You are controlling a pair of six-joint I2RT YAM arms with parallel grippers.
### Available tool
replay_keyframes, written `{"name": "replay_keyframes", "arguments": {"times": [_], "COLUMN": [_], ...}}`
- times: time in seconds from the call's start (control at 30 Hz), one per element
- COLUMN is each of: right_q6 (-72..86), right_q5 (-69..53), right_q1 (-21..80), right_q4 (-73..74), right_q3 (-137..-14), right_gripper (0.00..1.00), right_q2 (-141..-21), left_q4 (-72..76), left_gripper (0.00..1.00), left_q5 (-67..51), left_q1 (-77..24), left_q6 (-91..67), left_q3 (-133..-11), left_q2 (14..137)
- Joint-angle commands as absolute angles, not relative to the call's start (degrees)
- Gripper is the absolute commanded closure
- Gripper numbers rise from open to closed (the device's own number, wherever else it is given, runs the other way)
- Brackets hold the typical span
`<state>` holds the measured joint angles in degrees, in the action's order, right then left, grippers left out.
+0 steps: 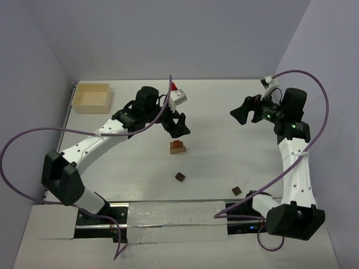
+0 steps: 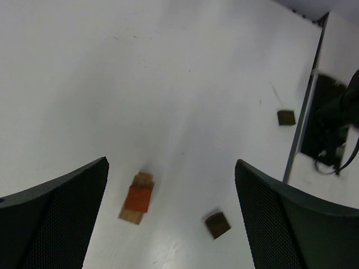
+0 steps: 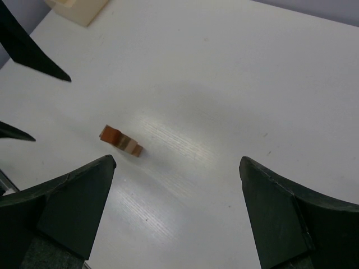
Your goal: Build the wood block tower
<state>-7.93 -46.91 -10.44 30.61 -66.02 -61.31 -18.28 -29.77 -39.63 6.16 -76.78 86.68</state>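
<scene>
The wood block tower [image 1: 178,147] stands near the middle of the desk [image 1: 224,154], a reddish-brown piece on a tan base, but it is too small and blurred in every view to count its layers. The left claw [image 1: 176,126] hangs just beyond it, jaws spread wide with nothing between them, and the right claw [image 1: 244,114], likewise spread and empty, is well apart to the right. One dark brown block [image 1: 179,176] and another dark block [image 1: 237,190] lie loose nearer the bases, and the pale wooden box [image 1: 91,98] shows only a cut-off corner in the right wrist view.
</scene>
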Motion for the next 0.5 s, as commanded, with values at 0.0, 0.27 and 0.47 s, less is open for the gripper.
{"name": "replay_keyframes", "arguments": {"times": [0.0, 0.27, 0.47], "right_q6": [-0.9, 2.9, 4.0], "right_q5": [-51.5, -54.3, -57.4], "right_q1": [-15.2, -17.9, -18.4], "right_q4": [24.5, 23.6, 23.6], "right_q3": [-68.0, -70.0, -71.3], "right_gripper": [0.00, 0.00, 0.00], "right_q2": [-62.1, -61.7, -60.0], "left_q4": [-2.1, -2.7, 3.9], "left_gripper": [0.01, 0.01, 0.01], "left_q5": [-29.6, -12.9, -6.1], "left_q1": [-42.0, -59.7, -65.7], "left_q6": [-15.0, -5.4, -3.1], "left_q3": [-71.3, -76.7, -73.4], "left_q2": [90.9, 100.1, 103.9]}}
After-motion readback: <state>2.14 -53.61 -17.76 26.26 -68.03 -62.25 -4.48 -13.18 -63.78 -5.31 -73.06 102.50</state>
